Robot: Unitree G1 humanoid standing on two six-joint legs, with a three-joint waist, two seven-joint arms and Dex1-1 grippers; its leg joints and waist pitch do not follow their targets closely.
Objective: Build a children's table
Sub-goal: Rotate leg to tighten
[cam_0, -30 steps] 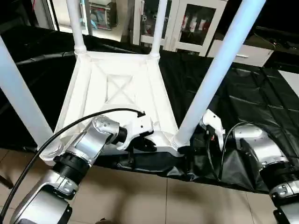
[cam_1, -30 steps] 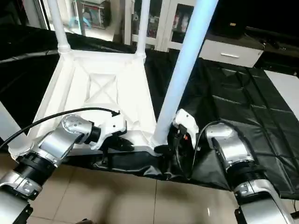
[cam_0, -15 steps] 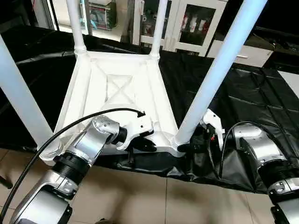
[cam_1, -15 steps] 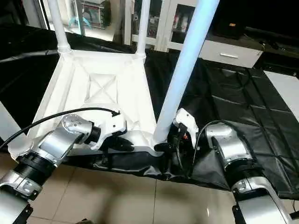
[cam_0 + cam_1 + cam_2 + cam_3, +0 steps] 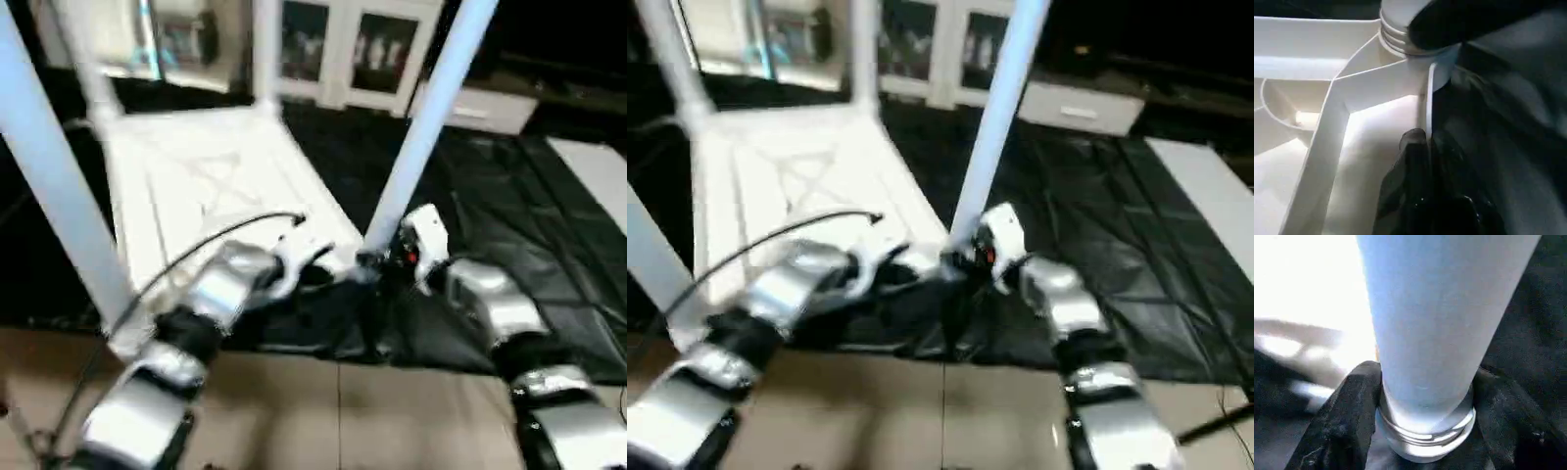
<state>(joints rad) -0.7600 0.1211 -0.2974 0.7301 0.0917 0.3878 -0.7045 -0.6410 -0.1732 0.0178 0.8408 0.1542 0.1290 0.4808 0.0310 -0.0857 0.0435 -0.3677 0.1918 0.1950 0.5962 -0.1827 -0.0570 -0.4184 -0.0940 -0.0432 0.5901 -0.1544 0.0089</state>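
The children's table lies upside down, its white ribbed top (image 5: 196, 186) on a black cloth with white tube legs standing up from the corners. My left gripper (image 5: 1425, 142) is shut on the top's thin front rim (image 5: 1429, 88), beside the near right corner socket (image 5: 1400, 41). My right gripper (image 5: 1425, 382) holds the base of the near right leg (image 5: 421, 127), a black finger (image 5: 1347, 421) pressed against each side of its collar. The two grippers sit close together at that corner (image 5: 362, 264).
The near left leg (image 5: 59, 176) rises steeply at the left, and a far leg (image 5: 263, 49) stands at the back. Black cloth (image 5: 509, 186) spreads to the right. Glass-door cabinets (image 5: 343, 49) line the back. Tiled floor (image 5: 343, 411) lies below the front edge.
The whole picture has shifted and tilted, so the camera moved. My right gripper's fingers have closed in against the near right leg's base. The left gripper keeps its grip on the rim.
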